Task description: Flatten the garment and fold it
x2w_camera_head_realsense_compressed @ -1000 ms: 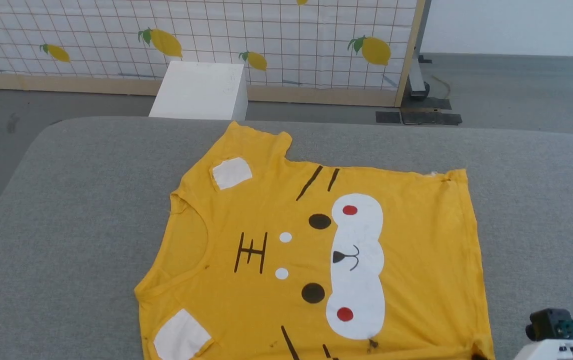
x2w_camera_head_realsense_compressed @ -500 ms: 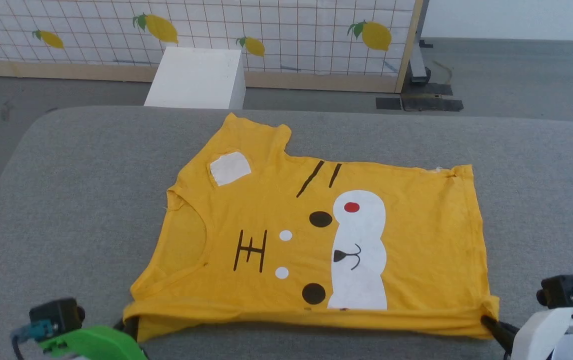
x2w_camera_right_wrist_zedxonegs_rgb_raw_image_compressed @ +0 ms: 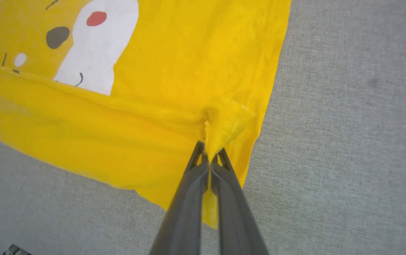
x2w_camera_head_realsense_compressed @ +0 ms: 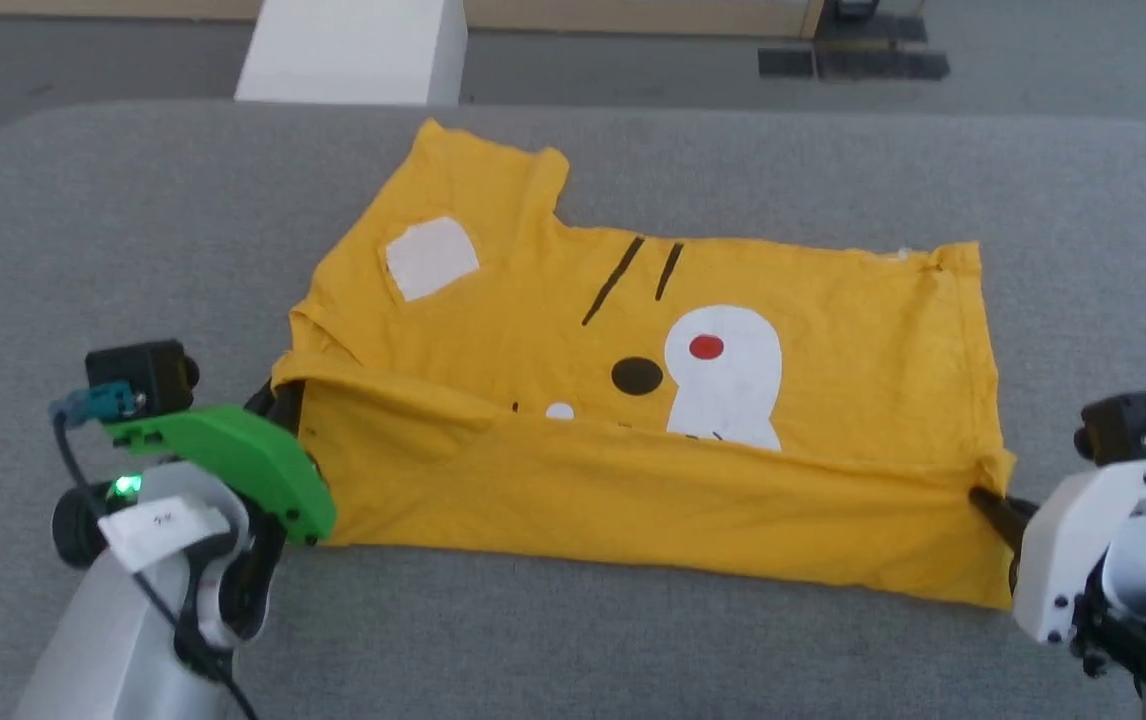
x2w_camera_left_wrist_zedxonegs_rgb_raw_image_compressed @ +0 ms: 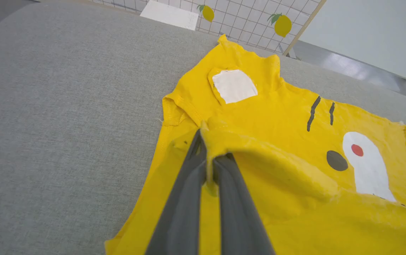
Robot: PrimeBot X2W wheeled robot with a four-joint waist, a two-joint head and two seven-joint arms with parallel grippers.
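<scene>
Garment (x2w_camera_head_realsense_compressed: pixel 633 480): mustard-yellow tee, lying mid-surface in my head view, collar end at 9 o'clock, hem end at 3 o'clock. The 6 o'clock long edge is lifted and doubled over toward 12, so a plain yellow band runs across the near half and covers the lower part of the face print. Print left showing: white patch at 11 o'clock, two black stripes around 12, a black dot, and a red dot on the big white shape. One sleeve sticks out at 11 o'clock. The far half lies flat with light wrinkles.

Left gripper (x2w_camera_head_realsense_compressed: pixel 278 400): at the tee's 9 o'clock corner, clamped on the garment. My left wrist view has the left gripper's (x2w_camera_left_wrist_zedxonegs_rgb_raw_image_compressed: pixel 210 148) dark fingers pressed together with a ridge of yellow cloth pinched between them and raised off the layer below.

Right gripper (x2w_camera_head_realsense_compressed: pixel 981 497): at the 4 o'clock corner by the hem, also clamped on the garment. In the right wrist view the right gripper's (x2w_camera_right_wrist_zedxonegs_rgb_raw_image_compressed: pixel 209 148) tips are squeezed tight on a bunched fold of the hem corner.

Underneath is a grey padded surface (x2w_camera_head_realsense_compressed: pixel 133 250) with rounded corners. Beyond its far edge, at 11 o'clock, stands a white box (x2w_camera_head_realsense_compressed: pixel 353 50) on grey floor (x2w_camera_head_realsense_compressed: pixel 633 60). The lemon-print grid panel (x2w_camera_left_wrist_zedxonegs_rgb_raw_image_compressed: pixel 252 17) is at 12 o'clock in the left wrist view.
</scene>
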